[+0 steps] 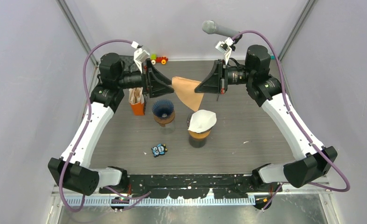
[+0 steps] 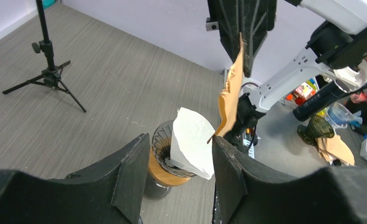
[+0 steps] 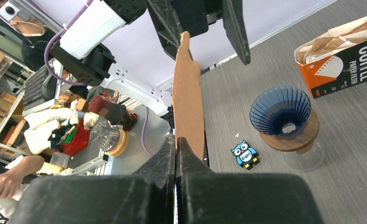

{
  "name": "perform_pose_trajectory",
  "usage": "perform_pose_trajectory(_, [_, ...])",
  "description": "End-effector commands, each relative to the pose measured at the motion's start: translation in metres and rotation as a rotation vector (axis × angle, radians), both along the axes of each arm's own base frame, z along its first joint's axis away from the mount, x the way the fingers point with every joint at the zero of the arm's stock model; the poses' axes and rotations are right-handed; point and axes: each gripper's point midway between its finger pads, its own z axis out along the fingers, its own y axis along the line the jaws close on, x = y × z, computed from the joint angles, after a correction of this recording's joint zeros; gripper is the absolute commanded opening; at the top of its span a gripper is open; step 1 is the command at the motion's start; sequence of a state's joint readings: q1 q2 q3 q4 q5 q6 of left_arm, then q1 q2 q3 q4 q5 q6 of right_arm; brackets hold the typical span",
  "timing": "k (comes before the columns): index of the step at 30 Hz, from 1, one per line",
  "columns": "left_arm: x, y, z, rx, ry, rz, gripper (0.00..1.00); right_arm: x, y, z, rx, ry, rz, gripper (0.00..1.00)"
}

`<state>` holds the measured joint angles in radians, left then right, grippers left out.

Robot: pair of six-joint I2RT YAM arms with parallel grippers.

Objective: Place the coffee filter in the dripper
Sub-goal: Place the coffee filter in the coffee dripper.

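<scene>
A brown paper coffee filter (image 1: 187,91) hangs in the air between both arms, above the table's back half. My right gripper (image 1: 201,88) is shut on its right corner; the filter (image 3: 187,93) rises edge-on from the pinched fingertips (image 3: 176,137). My left gripper (image 2: 181,140) stands open at the filter's left tip (image 2: 230,93), which touches only the inner edge of one finger (image 2: 223,154). An empty blue dripper (image 1: 163,109) on a wooden collar sits below and to the left. A second dripper (image 2: 160,144) holds a white filter (image 1: 202,120).
An orange coffee-filter box (image 1: 137,103) stands left of the blue dripper (image 3: 280,109). A blue owl toy (image 1: 159,150) lies near the table's front. A small toy car (image 1: 159,59) sits at the back edge, and a microphone (image 1: 218,29) reaches in from the back.
</scene>
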<state>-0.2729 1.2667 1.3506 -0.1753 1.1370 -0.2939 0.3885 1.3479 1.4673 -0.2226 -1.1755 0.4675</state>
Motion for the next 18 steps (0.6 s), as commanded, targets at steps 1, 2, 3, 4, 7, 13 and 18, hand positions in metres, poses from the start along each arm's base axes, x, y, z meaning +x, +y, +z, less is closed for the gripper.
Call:
perform_pose_trajectory(1, [0.006, -0.001, 0.022, -0.025, -0.061, 0.028, 0.53, -0.009, -0.003, 0.013, 0.035, -0.040, 0.036, 0.01])
perform_pose_trajectory(2, [0.008, -0.001, 0.022, -0.025, -0.059, 0.033, 0.53, -0.010, -0.002, 0.013, 0.038, -0.037, 0.039, 0.01])
perform_pose_trajectory(3, [0.009, -0.001, 0.022, -0.025, -0.055, 0.035, 0.53, -0.010, -0.002, 0.014, 0.041, -0.037, 0.041, 0.01])
perform_pose_trajectory(4, [0.009, -0.001, 0.022, -0.027, -0.052, 0.033, 0.53, -0.009, -0.002, 0.014, 0.043, -0.036, 0.040, 0.00])
perform_pose_trajectory(7, [0.007, -0.002, 0.024, -0.033, -0.054, 0.014, 0.53, -0.009, -0.002, 0.014, 0.045, -0.041, 0.041, 0.01])
perform_pose_trajectory(13, [0.002, -0.002, 0.024, -0.032, -0.073, -0.004, 0.53, -0.011, -0.002, 0.015, 0.046, -0.042, 0.045, 0.01])
perform_pose_trajectory(18, [-0.004, 0.000, 0.024, -0.025, -0.096, -0.014, 0.53, -0.011, -0.003, 0.016, 0.048, -0.046, 0.044, 0.01])
